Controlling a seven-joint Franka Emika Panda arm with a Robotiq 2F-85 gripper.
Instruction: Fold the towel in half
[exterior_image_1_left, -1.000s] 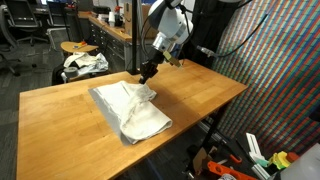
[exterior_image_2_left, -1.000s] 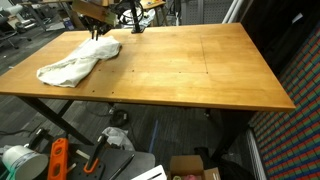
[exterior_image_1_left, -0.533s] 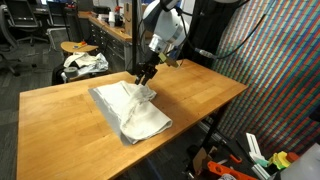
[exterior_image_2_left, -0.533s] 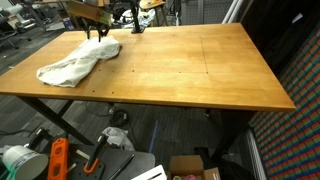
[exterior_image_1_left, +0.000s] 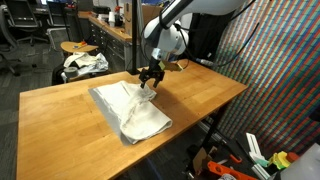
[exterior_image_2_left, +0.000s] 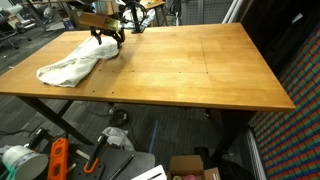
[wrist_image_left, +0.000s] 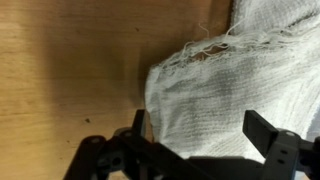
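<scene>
Wrist view has my gripper (wrist_image_left: 200, 138) spread wide, the two dark fingers (wrist_image_left: 265, 132) standing apart with the towel (wrist_image_left: 240, 70) lying loose beneath them and nothing pinched between. A second ago I was nearly closed above the cloth, holding nothing. Since then I have opened and come down toward it, and in an exterior view my gripper (exterior_image_1_left: 150, 74) sits just above the towel's (exterior_image_1_left: 133, 108) far end, not pressed into it.

I read that opening as getting ready to grasp the cloth, so the next folding move looks still to come.

The towel rests on the wooden table (exterior_image_1_left: 60, 120), toward the end nearest my arm. It is a pale grey-white cloth, thin and coarsely woven, with a frayed, thready hem right under my wrist camera. In an exterior view it lies as a rough slanted rectangle with a rumpled upper layer bunched near me and a flatter layer beneath. From the opposite side the towel (exterior_image_2_left: 75, 62) looks more like a long crumpled heap near a corner of the table (exterior_image_2_left: 190, 70), with my gripper (exterior_image_2_left: 105, 34) at its far end. A smaller patterned cloth bundle (exterior_image_1_left: 85, 63) sits off the table, well apart, and is not my concern.
</scene>
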